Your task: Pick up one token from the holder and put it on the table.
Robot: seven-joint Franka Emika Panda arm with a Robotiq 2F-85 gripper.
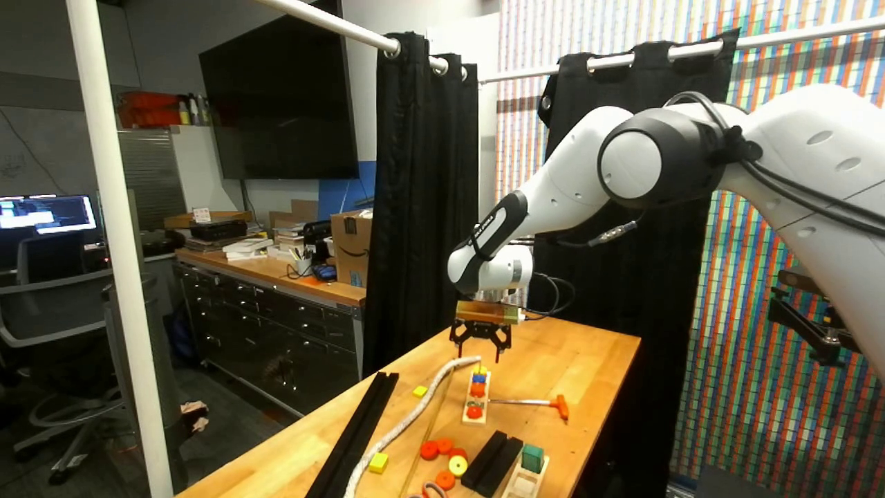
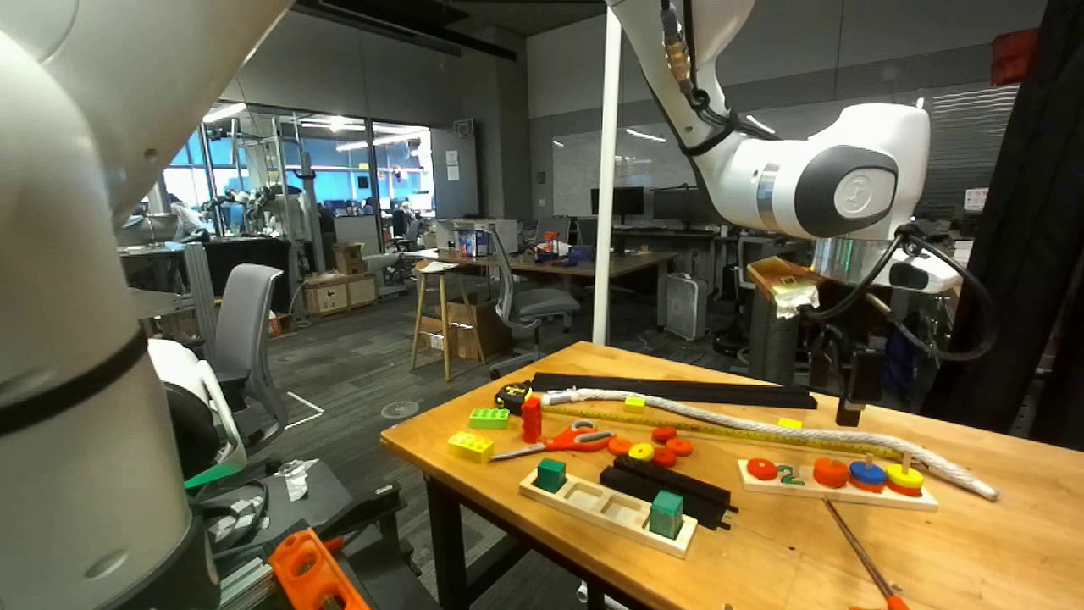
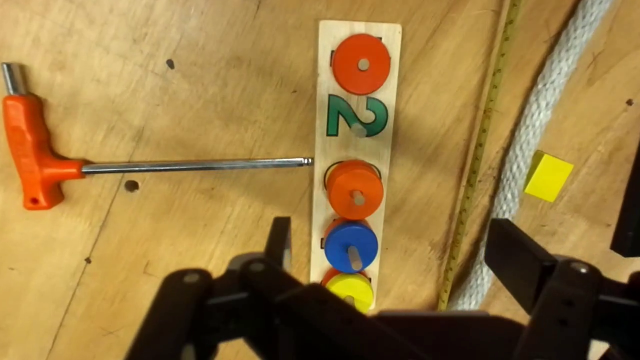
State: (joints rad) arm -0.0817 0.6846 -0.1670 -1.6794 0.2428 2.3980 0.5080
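Note:
The holder (image 3: 380, 150) is a pale wooden strip with pegs, lying on the honey-coloured table (image 3: 225, 115). It shows in both exterior views (image 1: 485, 402) (image 2: 847, 498). Its disc tokens are a red token (image 3: 361, 77) at one end, an orange token stack (image 3: 350, 182), a blue token (image 3: 342, 245) on red, and a yellow token (image 3: 359, 290) on red, partly hidden by the gripper. One peg beside a green "2" is bare. My gripper (image 3: 387, 237), also in both exterior views (image 1: 478, 355) (image 2: 848, 415), is open and empty above the table, near the holder's yellow end.
An orange T-handle tool (image 3: 30, 150) points at the holder's side. A tape strip (image 3: 480, 140), white rope (image 3: 535, 115) and yellow block (image 3: 550, 177) lie on its other side. Loose discs (image 2: 641, 451), scissors (image 2: 576, 437), black bars (image 2: 677, 390) and a green-block rack (image 2: 593, 506) stand farther off.

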